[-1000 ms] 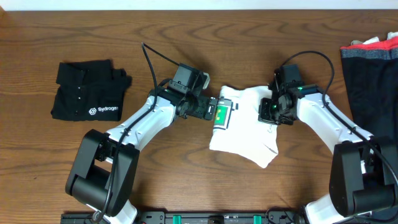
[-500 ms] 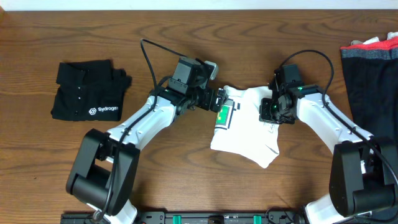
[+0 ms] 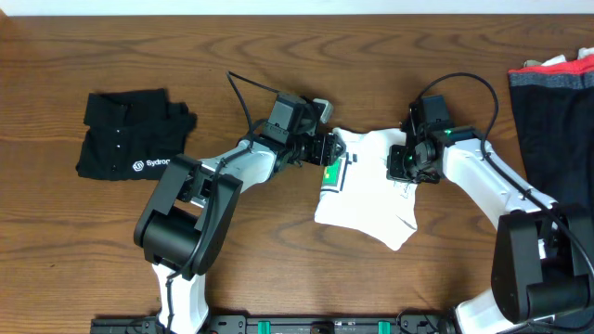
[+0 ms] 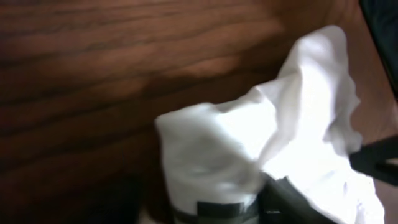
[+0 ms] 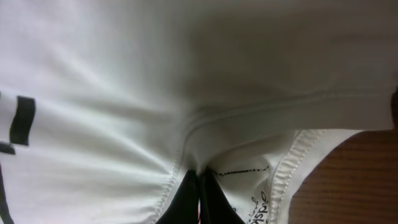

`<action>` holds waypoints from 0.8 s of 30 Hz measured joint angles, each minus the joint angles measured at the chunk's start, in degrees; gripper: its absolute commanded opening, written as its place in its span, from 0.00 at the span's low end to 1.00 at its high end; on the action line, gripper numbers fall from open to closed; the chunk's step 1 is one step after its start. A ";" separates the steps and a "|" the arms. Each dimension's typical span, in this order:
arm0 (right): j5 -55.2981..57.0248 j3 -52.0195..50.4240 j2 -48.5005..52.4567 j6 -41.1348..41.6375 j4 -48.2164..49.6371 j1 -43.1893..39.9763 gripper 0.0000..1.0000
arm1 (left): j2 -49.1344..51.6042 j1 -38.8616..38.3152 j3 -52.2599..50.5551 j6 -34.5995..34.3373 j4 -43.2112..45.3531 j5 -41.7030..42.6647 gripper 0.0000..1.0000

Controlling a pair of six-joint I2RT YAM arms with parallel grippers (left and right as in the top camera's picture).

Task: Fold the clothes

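Garments: one white T-shirt [image 3: 371,195] lay crumpled on the table [image 3: 278,269], one folded black shirt [image 3: 130,144] far left | grippers: two; right gripper [image 5: 200,185] pinched T-shirt's hem; left gripper [image 3: 327,151] at its left edge, grip unclear.

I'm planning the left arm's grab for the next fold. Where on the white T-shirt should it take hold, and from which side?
Probably the far left corner of the white T-shirt, above the green logo patch, approached from the left over the table. The cloth bunches there, giving a thick ridge to pinch, and the right gripper pinches the hem on the opposite side.
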 measured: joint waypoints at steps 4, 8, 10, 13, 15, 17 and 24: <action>0.31 0.00 0.00 -0.04 0.11 0.02 0.01 | 0.00 0.26 0.00 -0.37 -0.70 0.81 0.06; 0.92 0.00 0.00 -0.39 0.13 0.04 0.01 | 0.00 1.84 0.02 -0.20 -3.67 2.08 0.06; 0.57 0.00 0.00 -0.68 0.15 0.04 0.01 | 0.00 3.17 0.02 -0.20 -5.57 3.19 0.06; 2.32 0.00 0.00 -1.64 -0.35 -0.24 0.04 | 0.00 5.84 0.02 -0.15 -8.13 3.61 0.06; 3.41 0.00 0.00 -2.49 -0.07 -0.66 0.10 | -0.09 8.24 0.02 0.02 -9.33 3.63 0.09; 3.91 0.00 0.00 -3.67 0.04 -0.72 0.10 | -0.55 9.92 0.02 0.39 -10.84 3.54 0.27; -0.94 0.00 0.00 -7.19 -1.11 -0.96 0.31 | -4.50 11.21 0.02 0.72 -15.54 1.64 0.63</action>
